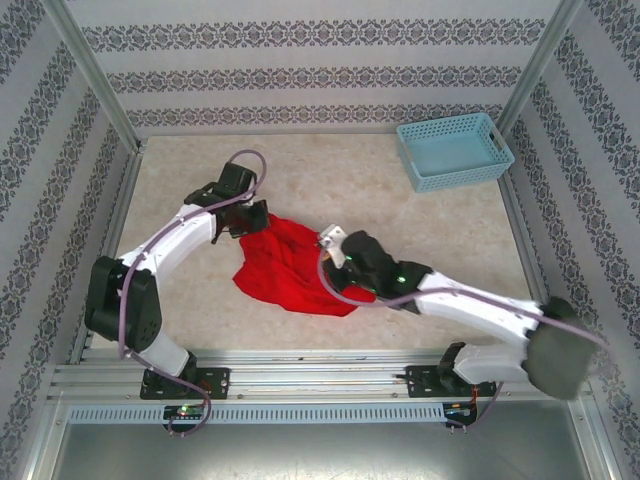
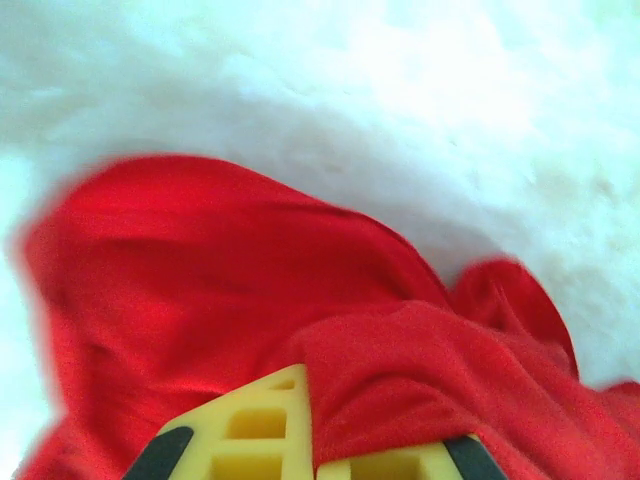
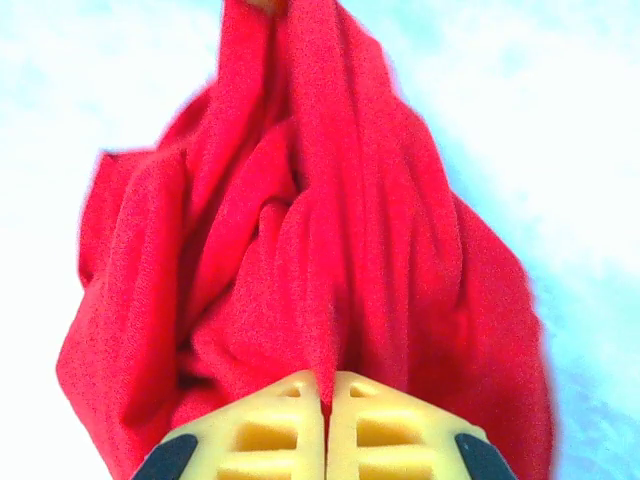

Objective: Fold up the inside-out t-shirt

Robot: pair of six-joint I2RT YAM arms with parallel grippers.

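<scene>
Inside-out t-shirt (image 1: 290,270) — bright red, crumpled in wrinkly heap; left claw (image 2: 312,440), right claw (image 3: 325,405) both pinching it.

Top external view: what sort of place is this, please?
Likely a robot test cell, not a home: aluminium frame posts, printed wallpaper panels as walls, and a metal mounting rail edging the table under the red t-shirt.
</scene>
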